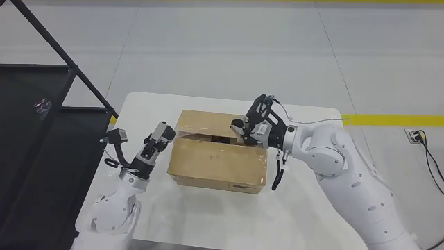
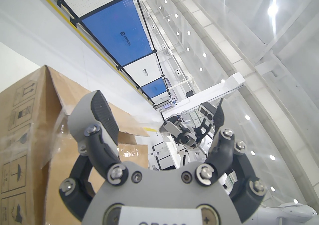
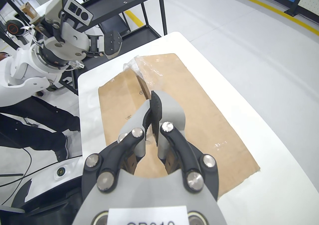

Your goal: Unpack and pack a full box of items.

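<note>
Cardboard box [image 1: 215,160] sits mid-table [image 1: 298,208], top seam gaping, loose tape [image 3: 139,66] at one end. R gripper [image 3: 152,109] clenched, apparently pinching a flap [image 3: 119,101] edge. L gripper [image 1: 165,132] spread wide, beside box end, not touching. Judgement: board stiff, creases bend, tape slick, so grip bare flap edges.

The white desk [image 1: 208,208] before me has rounded corners and a smooth top. One cardboard box [image 1: 215,163] stands directly on it, near the middle and a little toward the far edge, its long side facing me. Torn clear tape clings to its top flaps, which stand slightly apart.
</note>
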